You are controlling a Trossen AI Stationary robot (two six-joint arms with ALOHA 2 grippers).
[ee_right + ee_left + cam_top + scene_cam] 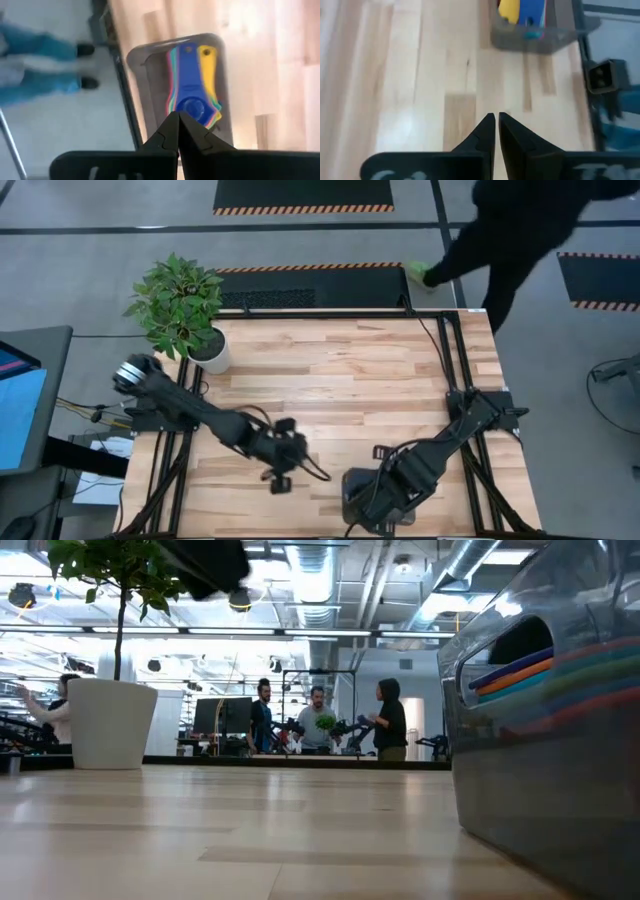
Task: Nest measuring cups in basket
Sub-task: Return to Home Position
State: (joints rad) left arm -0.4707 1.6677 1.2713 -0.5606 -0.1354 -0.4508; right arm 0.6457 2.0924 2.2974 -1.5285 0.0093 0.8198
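The measuring cups (191,90) lie nested in one stack inside the grey basket (145,57), a blue one on top with a yellow one (207,70) beside it and their flat handles lined up. The basket (350,483) stands on the table near its front edge, partly under my right arm. My right gripper (178,116) hovers shut above the stack, with nothing between its fingers. My left gripper (496,118) is also shut and empty, over bare wood to the left of the basket (532,36). The low view shows the coloured handles (520,675) through the basket's side opening.
A potted plant (182,308) in a white pot stands at the table's far left corner. A person in dark clothes (520,230) moves past beyond the far right corner. Bare wood (340,380) spans the table's middle. People stand in the room behind (320,720).
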